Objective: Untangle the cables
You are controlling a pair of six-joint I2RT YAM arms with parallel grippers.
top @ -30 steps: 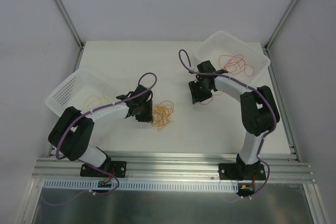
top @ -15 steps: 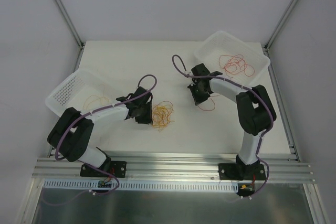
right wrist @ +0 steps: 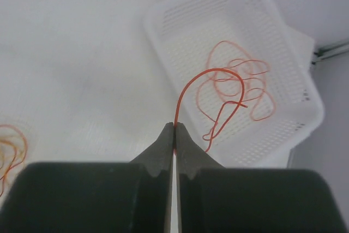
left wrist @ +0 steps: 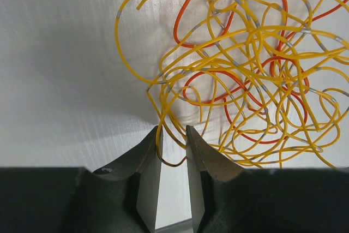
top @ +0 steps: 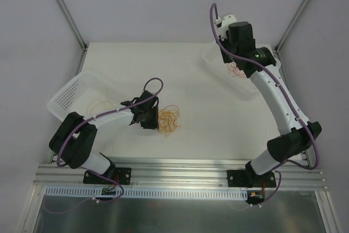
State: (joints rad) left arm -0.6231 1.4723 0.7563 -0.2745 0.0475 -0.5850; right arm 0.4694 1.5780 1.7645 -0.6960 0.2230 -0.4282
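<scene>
Right gripper (right wrist: pixel 174 126): closed tight, fingertips meeting, pinching one red-orange cable (right wrist: pixel 188 87).
Held cable: a single strand. It rises out of the closed tips, arches over to the right and ends in a small hook. It hangs in the air above the near rim of the right basket (right wrist: pixel 240 4).
Left gripper (left wrist: pixel 173 132): jaws a narrow slot apart, low over the table (top: pixel 125 64), at the edge of the tangle (left wrist: pixel 256 64). One yellow strand runs into the slot along one finger's inner face. A gap shows beside it, so it is not clamped.
Tangle: one heap, lying on the table between the two arms and just beside the left gripper. Yellow-orange strands make up most of it, with fewer red-orange ones woven through. They cross too often for a strand count.
Baskets: two, both white and perforated. The right basket sits at the far right of the table, partly hidden under the right arm in the top view. The left basket (top: pixel 68 94) sits at the left edge, beside the left arm.
Right basket loops (right wrist: pixel 240 80): red-orange only. Several overlap, so the exact number is unclear.
Left basket loops (top: pixel 100 103): yellow-orange, a few faint ones, too thin to count.
Arms: two, the right held high over its basket and the left stretched low towards the heap.
</scene>
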